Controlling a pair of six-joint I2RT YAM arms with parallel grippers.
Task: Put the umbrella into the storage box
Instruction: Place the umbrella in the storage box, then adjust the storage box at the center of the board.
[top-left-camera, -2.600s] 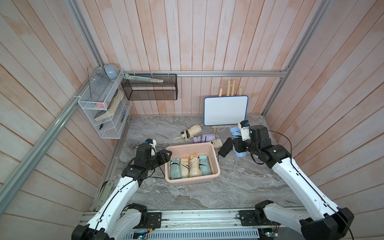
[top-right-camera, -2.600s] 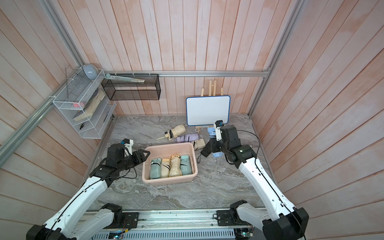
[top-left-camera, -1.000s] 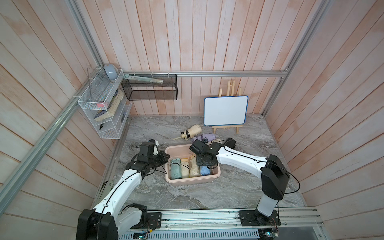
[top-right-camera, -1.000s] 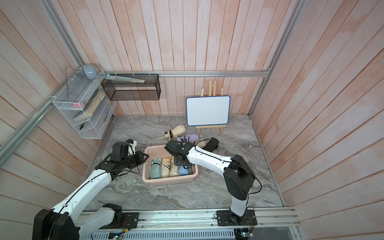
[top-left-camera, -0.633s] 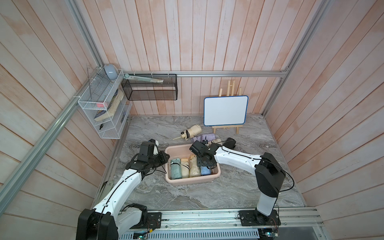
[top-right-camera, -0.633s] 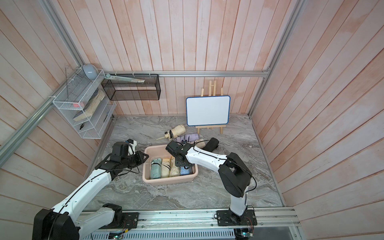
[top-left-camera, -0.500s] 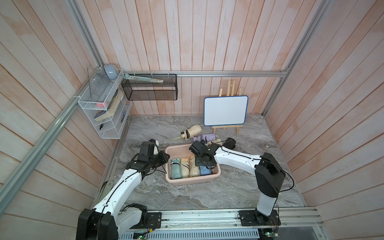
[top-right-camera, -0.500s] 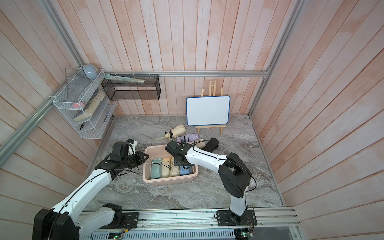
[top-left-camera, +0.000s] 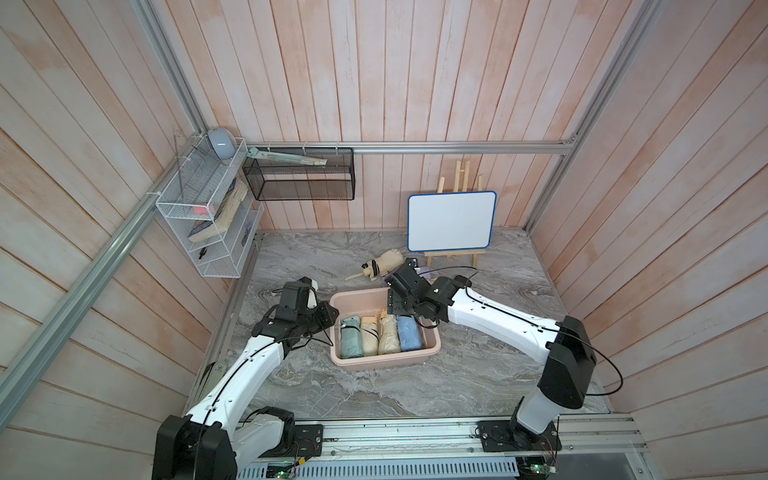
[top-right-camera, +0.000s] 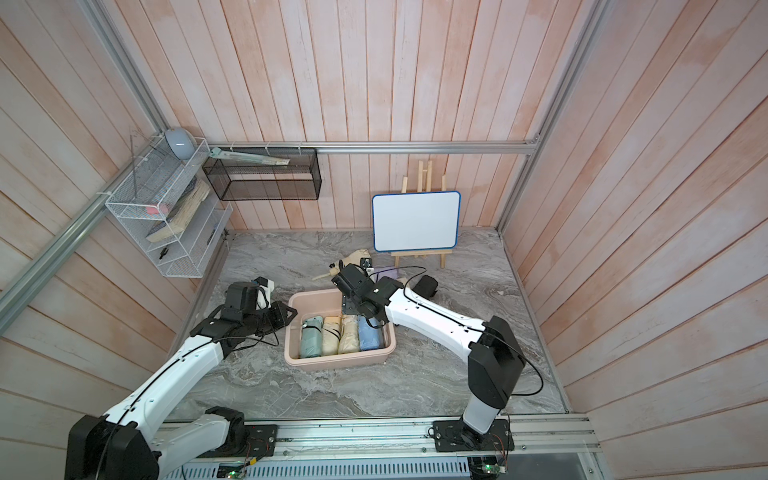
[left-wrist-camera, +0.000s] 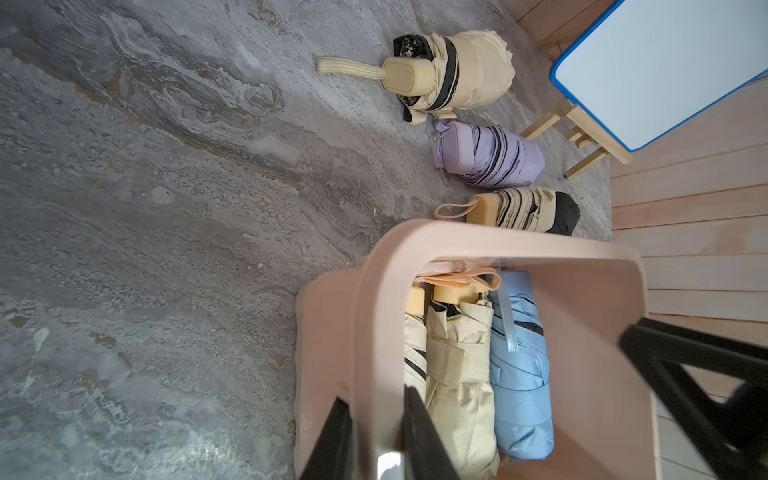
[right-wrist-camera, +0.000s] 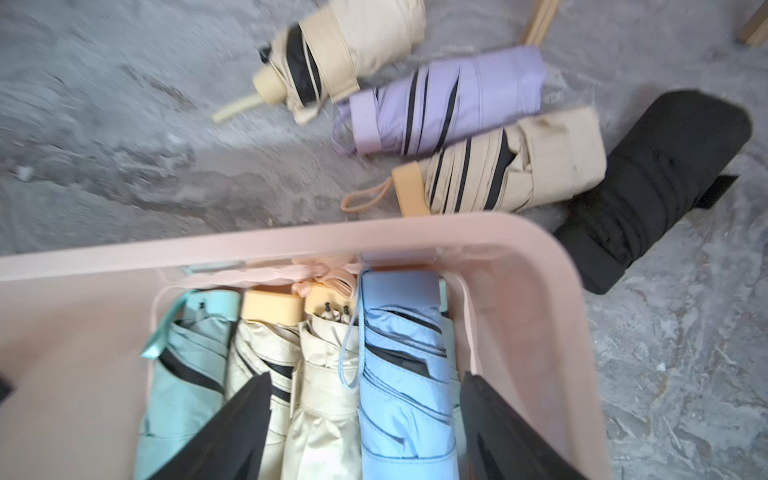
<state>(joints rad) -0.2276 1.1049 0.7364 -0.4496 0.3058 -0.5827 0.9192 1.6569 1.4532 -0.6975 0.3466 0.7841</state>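
Lying flat in the storage box (top-left-camera: 384, 362), the blue umbrella (right-wrist-camera: 401, 374) sat at one end of a row of four. It was just beside a cream umbrella (right-wrist-camera: 328, 374), with a second cream umbrella (right-wrist-camera: 257, 353) and a mint umbrella (right-wrist-camera: 187, 365) beyond. The right gripper (right-wrist-camera: 365, 380) hung above the blue umbrella with its jaws spread wide, one finger over the cream umbrella and the other near the box's end wall, gripping nothing. At the opposite end, the left gripper (left-wrist-camera: 376, 440) was clamped on the box's rim, one finger outside the wall and one inside. Behind the box on the marble table (top-left-camera: 374, 399) lay a tan umbrella (right-wrist-camera: 353, 45), a lilac umbrella (right-wrist-camera: 449, 99), a striped umbrella (right-wrist-camera: 519, 166) close against the box's far wall, and a black umbrella (right-wrist-camera: 656, 178). A whiteboard (top-left-camera: 451, 222) stood on a wooden easel near the back wall.
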